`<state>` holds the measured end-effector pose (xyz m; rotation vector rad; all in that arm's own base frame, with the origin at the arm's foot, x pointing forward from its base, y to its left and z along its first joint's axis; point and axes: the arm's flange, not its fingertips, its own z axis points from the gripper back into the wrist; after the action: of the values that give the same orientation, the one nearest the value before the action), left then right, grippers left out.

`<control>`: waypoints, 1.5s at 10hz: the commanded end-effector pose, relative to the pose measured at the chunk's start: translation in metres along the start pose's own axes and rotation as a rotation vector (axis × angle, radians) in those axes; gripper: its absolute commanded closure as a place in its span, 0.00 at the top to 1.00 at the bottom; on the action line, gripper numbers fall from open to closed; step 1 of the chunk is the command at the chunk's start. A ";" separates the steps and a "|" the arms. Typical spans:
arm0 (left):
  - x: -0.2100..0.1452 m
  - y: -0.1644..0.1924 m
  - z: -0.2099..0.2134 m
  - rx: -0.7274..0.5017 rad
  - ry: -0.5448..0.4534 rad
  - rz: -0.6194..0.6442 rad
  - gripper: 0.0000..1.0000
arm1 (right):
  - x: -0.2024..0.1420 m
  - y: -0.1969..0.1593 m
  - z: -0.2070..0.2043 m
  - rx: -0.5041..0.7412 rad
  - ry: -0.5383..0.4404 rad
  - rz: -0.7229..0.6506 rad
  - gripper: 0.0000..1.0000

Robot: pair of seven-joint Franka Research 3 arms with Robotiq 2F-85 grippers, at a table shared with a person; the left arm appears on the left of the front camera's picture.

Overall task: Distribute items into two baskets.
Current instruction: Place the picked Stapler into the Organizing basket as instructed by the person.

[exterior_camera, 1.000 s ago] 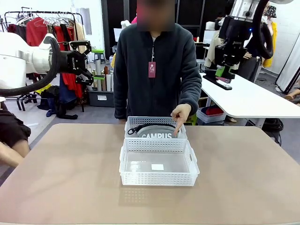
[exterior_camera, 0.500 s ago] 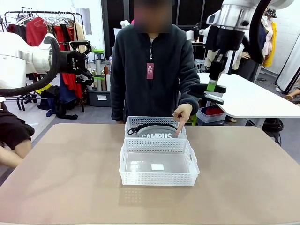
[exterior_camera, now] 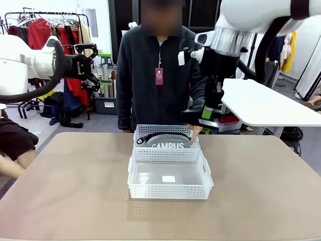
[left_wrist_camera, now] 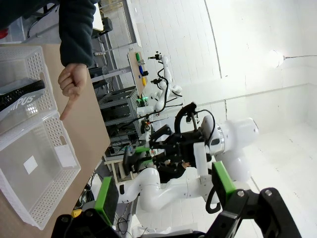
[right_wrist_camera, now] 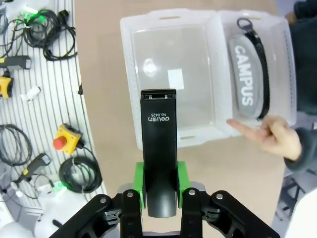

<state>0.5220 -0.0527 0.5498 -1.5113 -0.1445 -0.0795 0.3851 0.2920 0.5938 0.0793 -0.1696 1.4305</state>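
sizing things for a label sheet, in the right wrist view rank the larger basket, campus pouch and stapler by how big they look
1. larger basket
2 and 3. unsure: stapler looks about as big as the pouch, but it sits far nearer the camera.

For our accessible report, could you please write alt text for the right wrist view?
The right gripper holds a black stapler above the table, over the empty larger basket. Next to it, the smaller basket holds the grey pouch, and a person's hand points at that basket's rim.
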 end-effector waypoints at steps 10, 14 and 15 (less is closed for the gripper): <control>-0.001 -0.003 0.001 0.002 -0.002 0.008 1.00 | 0.045 -0.027 -0.086 0.018 0.098 0.156 0.00; -0.001 -0.003 0.001 0.002 -0.002 0.008 1.00 | 0.074 -0.036 -0.154 0.022 0.194 0.224 0.00; -0.001 -0.003 0.001 0.002 -0.002 0.008 1.00 | 0.073 -0.035 -0.169 0.012 0.189 0.227 0.00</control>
<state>0.5219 -0.0527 0.5500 -1.5113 -0.1448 -0.0798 0.4408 0.3823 0.4422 -0.0336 0.0192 1.6629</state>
